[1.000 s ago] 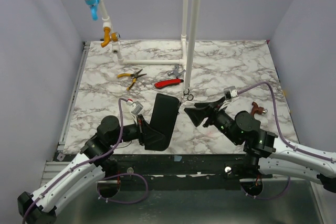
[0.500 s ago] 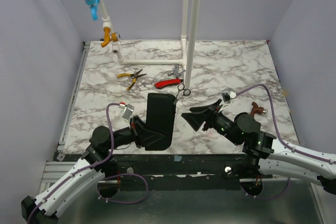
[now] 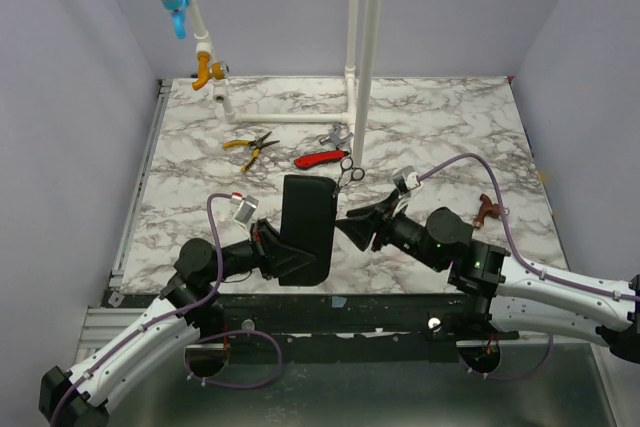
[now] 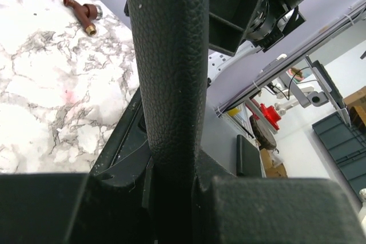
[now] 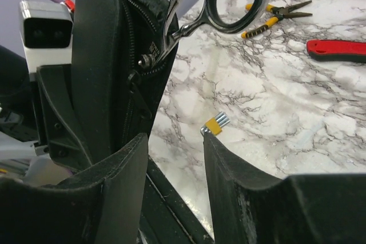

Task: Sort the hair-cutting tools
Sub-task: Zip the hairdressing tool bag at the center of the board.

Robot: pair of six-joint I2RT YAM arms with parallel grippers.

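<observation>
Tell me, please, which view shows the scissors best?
Right wrist view: the scissors are large, one finger ring clear, shank entering the pouch. The top view shows them tiny at the pouch's corner; the left wrist view, not at all.

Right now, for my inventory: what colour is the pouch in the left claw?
The pouch is black; clearest in left wrist view.
</observation>
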